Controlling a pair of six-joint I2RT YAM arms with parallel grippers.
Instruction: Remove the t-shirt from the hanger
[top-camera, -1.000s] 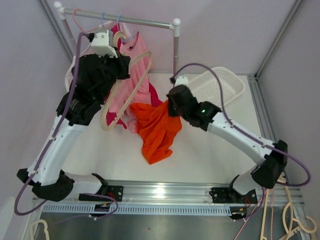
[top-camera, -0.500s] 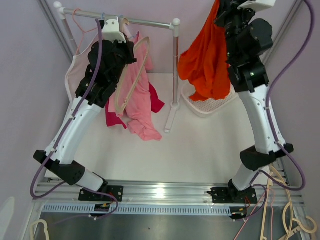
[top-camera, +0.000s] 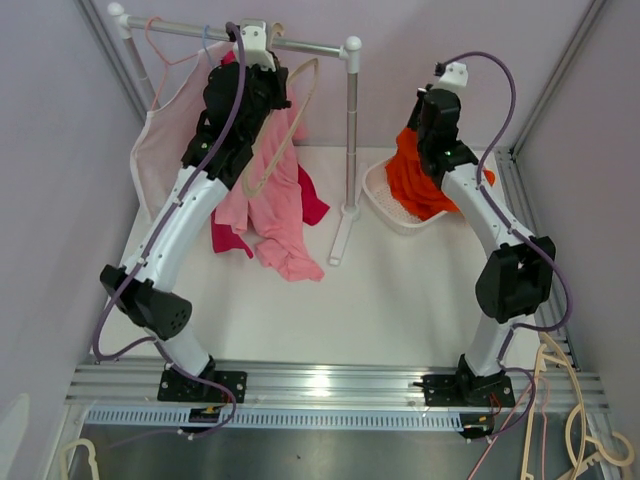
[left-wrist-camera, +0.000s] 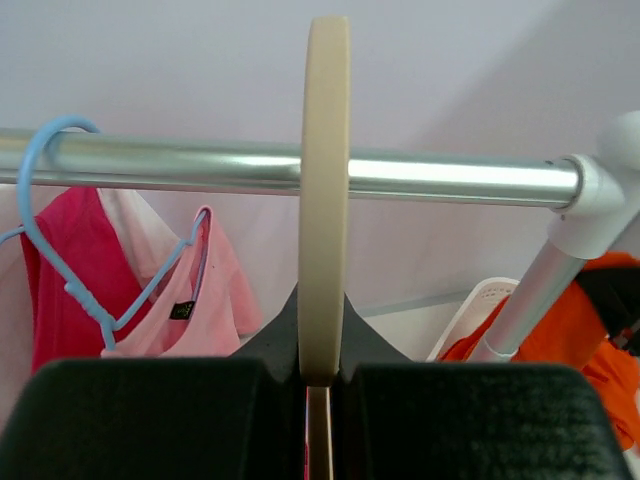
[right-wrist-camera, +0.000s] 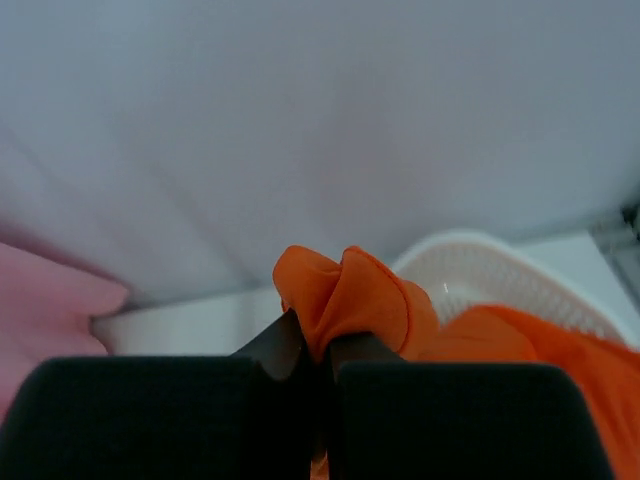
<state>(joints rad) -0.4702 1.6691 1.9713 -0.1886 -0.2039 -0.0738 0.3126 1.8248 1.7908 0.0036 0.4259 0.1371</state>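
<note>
left gripper (left-wrist-camera: 322, 365) clamps cream hanger (left-wrist-camera: 325, 190), right gripper (right-wrist-camera: 318, 355) pinches orange t-shirt (right-wrist-camera: 372, 298); label (left-wrist-camera: 182, 310) on pink shirt (left-wrist-camera: 228, 298) unreadable

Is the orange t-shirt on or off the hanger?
Off: the orange t-shirt hangs over the white basket, pinched by the right gripper; the left gripper holds the bare hanger.

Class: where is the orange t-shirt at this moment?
Top view, right side: the orange t-shirt hangs over the white basket, a fold pinched by the right gripper.
</note>
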